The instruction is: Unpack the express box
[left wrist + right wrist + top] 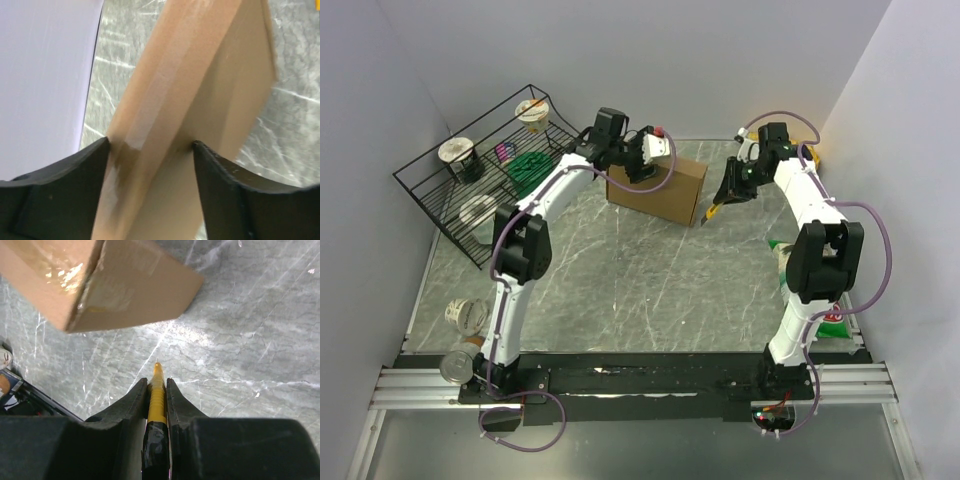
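Your left hand (pixel 653 160) is closed partway onto the express box (pixel 660 192), one finger on each broad face, straddling its upper edge. The box stands on edge at the far middle of the worktop (pixel 620 290), between your two arms. Whether its lower edge bears on the stone or is lifted clear cannot be told from these views. In the left wrist view both fingers (pixel 60 195) appear to press flush on the cardboard, either side of a strip of clear tape (pixel 150 110) that runs along the narrow face.

Your right hand (pixel 725 195) is clamped almost fully shut on a yellow cutter (pixel 157 390). Its tip points past the fingertips towards the box's right-hand end, near it but not touching.

The step in hand looks like slitting that tape.
- Brace firmly with the left hand, since a sideways push from the tip could pivot the box out of a two-point grip.
- Bring the tip onto the taped seam at the near corner, not onto bare cardboard.
- Go shallow: the aim is to part the tape, not to reach whatever is inside.
- Note that the seam passes straight between your left fingers, so plan to stop the stroke short of them.
- Use light, steady pressure along the seam rather than down into it.
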Motion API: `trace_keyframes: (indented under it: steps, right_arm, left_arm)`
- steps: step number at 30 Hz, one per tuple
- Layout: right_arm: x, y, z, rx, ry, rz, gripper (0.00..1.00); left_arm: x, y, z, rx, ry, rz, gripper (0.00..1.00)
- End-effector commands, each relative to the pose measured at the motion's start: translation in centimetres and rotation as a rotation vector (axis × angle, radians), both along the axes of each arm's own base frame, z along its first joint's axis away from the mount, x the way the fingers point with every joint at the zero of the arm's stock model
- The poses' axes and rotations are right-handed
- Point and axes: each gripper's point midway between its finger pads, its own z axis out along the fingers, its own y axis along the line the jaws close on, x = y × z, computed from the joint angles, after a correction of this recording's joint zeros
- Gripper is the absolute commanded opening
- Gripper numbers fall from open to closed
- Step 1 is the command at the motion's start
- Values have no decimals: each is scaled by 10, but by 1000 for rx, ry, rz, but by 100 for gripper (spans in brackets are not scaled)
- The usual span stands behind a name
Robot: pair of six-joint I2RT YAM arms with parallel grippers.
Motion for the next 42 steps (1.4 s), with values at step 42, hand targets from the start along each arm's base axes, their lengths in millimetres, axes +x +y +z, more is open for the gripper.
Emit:
trace_keyframes:
  steps: [42]
  right_arm:
    - [5, -49, 84, -194, -276, -125, 0]
  left_arm:
    - [23, 1, 55, -27, -99, 146, 96]
